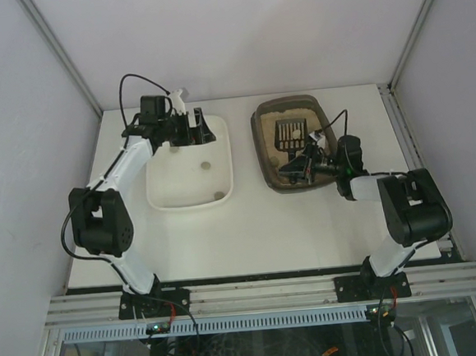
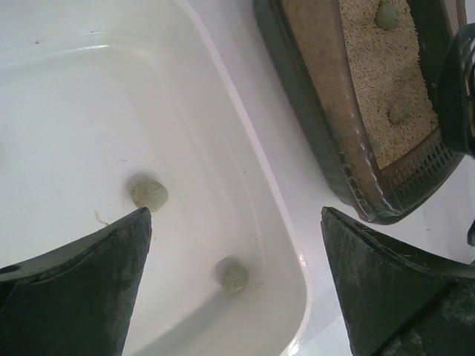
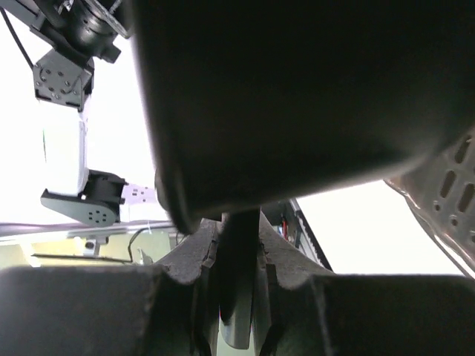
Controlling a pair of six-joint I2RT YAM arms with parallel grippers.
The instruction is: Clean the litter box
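Fingers (image 2: 89, 289) of the left gripper (image 1: 192, 135) spread wide, nothing between them, hanging over the far end of the white tub (image 1: 225, 167). White tub near the far edge of the tabletop (image 1: 251, 235), left of the middle. On the tub floor, seen between those fingers: two greenish-grey clumps (image 2: 149, 193), apart from each other, one close to the tub's wall.

Fingers (image 3: 182, 285) of the right gripper (image 1: 303, 163) pressed together on the handle (image 3: 239, 297) of the black slotted scoop (image 1: 290, 133), pinching it. Scoop head out over the tan litter (image 2: 378, 74), toward the far end of the litter box (image 1: 260, 147). Head touching the litter or lifted off it: cannot tell.

Litter box flat on the tabletop near the far edge, right of the middle, beside the white tub, a strip of bare tabletop between the two, not touching. More clumps of the same colour lying on the litter, apart from one another.
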